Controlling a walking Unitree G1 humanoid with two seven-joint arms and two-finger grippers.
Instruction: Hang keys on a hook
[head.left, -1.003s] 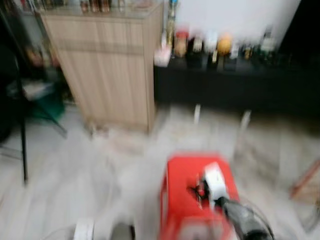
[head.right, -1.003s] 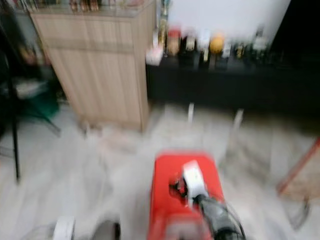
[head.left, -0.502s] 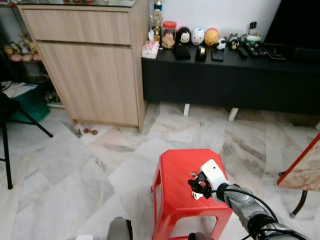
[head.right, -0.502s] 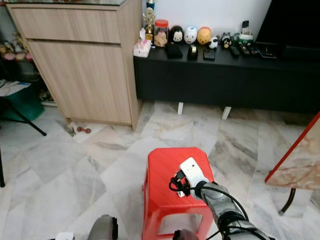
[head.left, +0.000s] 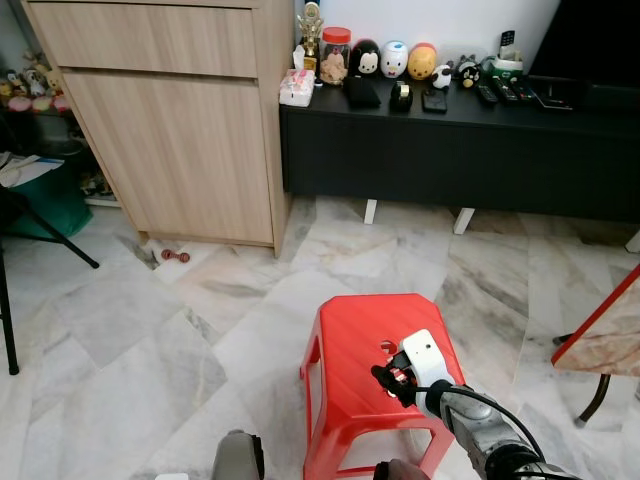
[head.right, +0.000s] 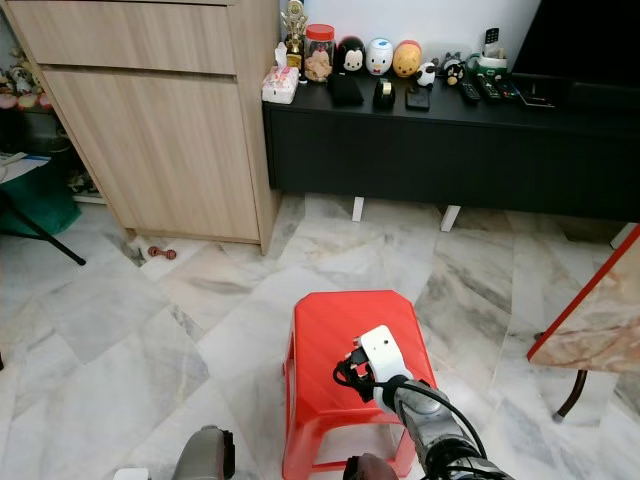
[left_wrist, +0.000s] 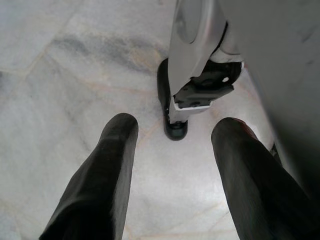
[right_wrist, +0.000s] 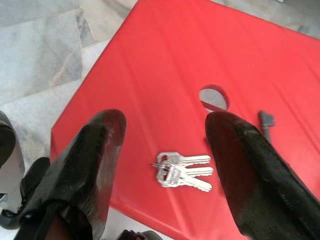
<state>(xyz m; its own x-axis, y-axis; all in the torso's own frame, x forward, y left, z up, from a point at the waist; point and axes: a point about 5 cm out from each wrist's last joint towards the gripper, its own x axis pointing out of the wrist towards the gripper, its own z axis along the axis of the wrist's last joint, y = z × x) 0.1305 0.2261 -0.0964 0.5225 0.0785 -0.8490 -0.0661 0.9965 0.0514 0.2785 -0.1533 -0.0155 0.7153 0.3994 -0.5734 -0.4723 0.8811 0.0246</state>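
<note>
Hovering my right pincer (right_wrist: 165, 140), black fingers spread, over flat silver metal keys (right_wrist: 181, 171) on the glossy red plastic stool (right_wrist: 165, 65), still ungrasped, as before.

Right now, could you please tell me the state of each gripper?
Left gripper: open, empty, hanging over the floor.
Right gripper: open, above the keys on the red stool.

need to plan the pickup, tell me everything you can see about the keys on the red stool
The keys are a small bunch of silver metal keys, seemingly three, joined at a ring, their blades fanned out together. They lie flat on the glossy top of the red stool, near one edge and a little way from its round centre hole. The right gripper hovers above with fingers spread to either side, not touching them. A separate dark key lies nearby.
</note>
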